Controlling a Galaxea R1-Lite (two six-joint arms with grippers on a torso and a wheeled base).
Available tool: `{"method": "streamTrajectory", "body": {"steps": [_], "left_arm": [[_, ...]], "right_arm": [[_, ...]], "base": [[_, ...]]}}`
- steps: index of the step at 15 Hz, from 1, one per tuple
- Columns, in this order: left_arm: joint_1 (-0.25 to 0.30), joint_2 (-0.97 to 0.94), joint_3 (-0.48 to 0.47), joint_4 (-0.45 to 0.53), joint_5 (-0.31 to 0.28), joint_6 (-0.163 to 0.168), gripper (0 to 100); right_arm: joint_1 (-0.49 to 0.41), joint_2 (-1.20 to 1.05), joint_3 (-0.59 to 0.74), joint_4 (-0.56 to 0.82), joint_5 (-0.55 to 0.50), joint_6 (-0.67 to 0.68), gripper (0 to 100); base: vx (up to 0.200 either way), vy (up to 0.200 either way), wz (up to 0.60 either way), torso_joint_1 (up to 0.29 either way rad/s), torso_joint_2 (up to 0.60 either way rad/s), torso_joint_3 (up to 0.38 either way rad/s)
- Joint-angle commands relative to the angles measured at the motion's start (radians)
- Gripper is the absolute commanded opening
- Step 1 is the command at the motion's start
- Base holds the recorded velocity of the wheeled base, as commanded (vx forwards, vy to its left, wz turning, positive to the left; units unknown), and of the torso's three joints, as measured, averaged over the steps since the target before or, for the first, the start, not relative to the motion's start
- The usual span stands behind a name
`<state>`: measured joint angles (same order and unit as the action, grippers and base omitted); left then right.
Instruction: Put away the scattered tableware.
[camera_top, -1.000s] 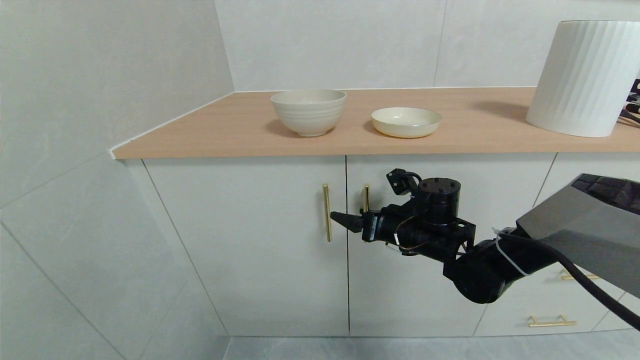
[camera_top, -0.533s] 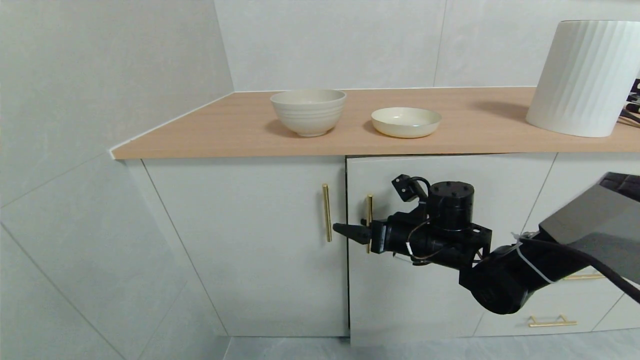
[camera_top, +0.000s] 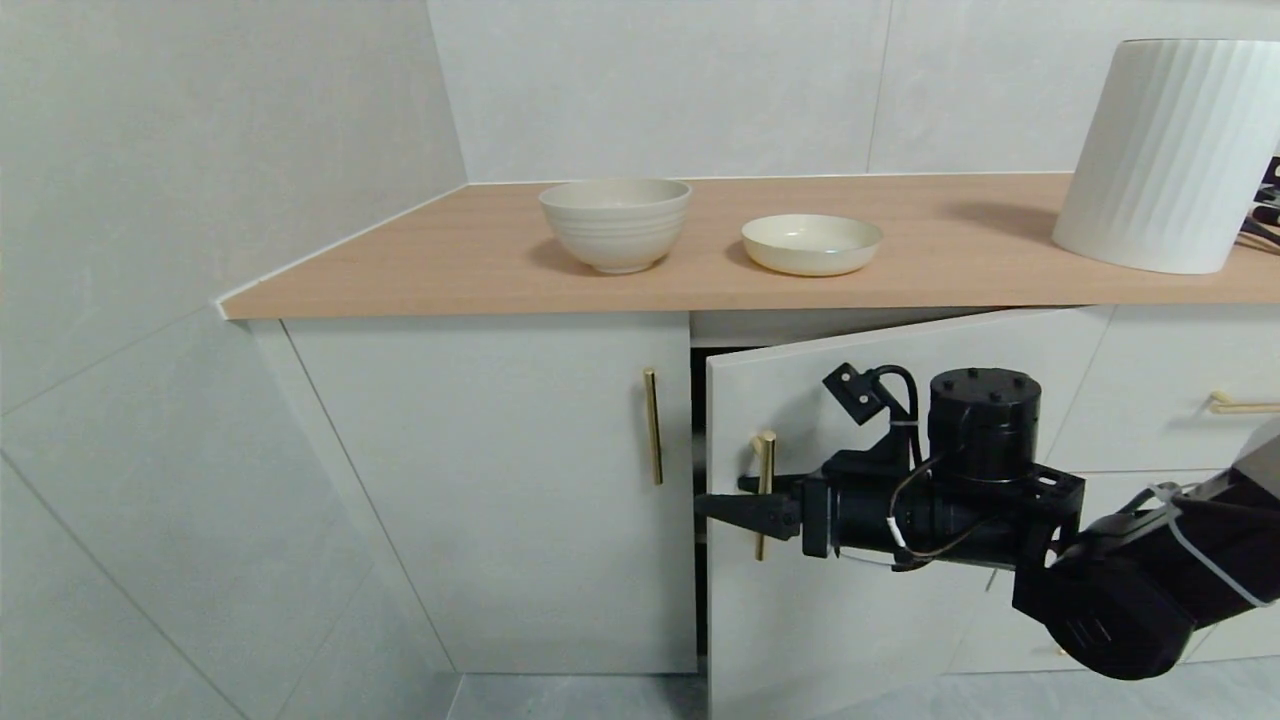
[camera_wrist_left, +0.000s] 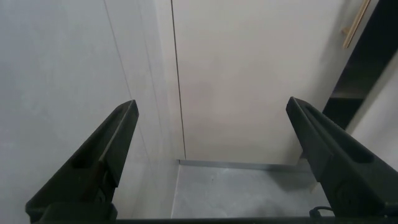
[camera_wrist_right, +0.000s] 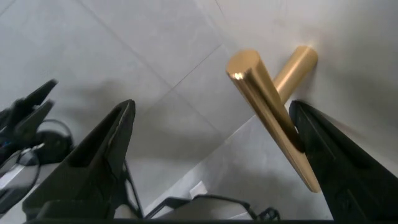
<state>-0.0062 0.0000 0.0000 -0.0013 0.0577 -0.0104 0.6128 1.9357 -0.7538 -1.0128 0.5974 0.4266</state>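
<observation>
My right gripper (camera_top: 720, 495), fingers wide, hooks the gold handle (camera_top: 764, 470) so I can swing the door (camera_top: 800, 400), now part open. My left gripper (camera_wrist_left: 211, 112) hangs low, wide and empty. Farther off, the bowl (camera_top: 616, 222) and dish (camera_top: 811, 243) wait near the worktop's (camera_top: 450, 265) front edge.

A home kitchen: a long wooden countertop (camera_top: 900, 260) over pale cabinet doors (camera_top: 480, 480) (slim brass handles (camera_top: 652, 426)), grey tiled walls (camera_top: 200, 150).
</observation>
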Motion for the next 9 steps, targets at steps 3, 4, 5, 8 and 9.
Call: {"method": "streamTrajectory", "body": {"steps": [3, 4, 5, 8, 9], "left_arm": [[0.0, 0.0, 0.0, 0.0, 0.001, 0.0, 100], [0.0, 0.0, 0.0, -0.002, 0.001, 0.009, 100], [0.0, 0.0, 0.0, 0.0, -0.006, 0.046, 100], [0.0, 0.0, 0.0, 0.0, -0.01, 0.061, 100], [0.0, 0.0, 0.0, 0.0, -0.009, 0.04, 100]], "right_arm": [[0.002, -0.038, 0.045, -0.004, 0.004, -0.005, 100], [0.002, -0.041, 0.054, -0.004, 0.004, -0.005, 100], [0.002, -0.043, 0.065, -0.004, 0.004, -0.012, 100], [0.012, -0.047, 0.073, -0.004, 0.005, -0.029, 100], [0.012, -0.049, 0.079, -0.004, 0.005, -0.029, 100]], "base": [[0.0, 0.0, 0.0, 0.0, 0.0, 0.0], [0.0, 0.0, 0.0, 0.0, 0.0, 0.0], [0.0, 0.0, 0.0, 0.0, 0.0, 0.0], [0.0, 0.0, 0.0, 0.0, 0.0, 0.0], [0.0, 0.0, 0.0, 0.0, 0.0, 0.0]]}}
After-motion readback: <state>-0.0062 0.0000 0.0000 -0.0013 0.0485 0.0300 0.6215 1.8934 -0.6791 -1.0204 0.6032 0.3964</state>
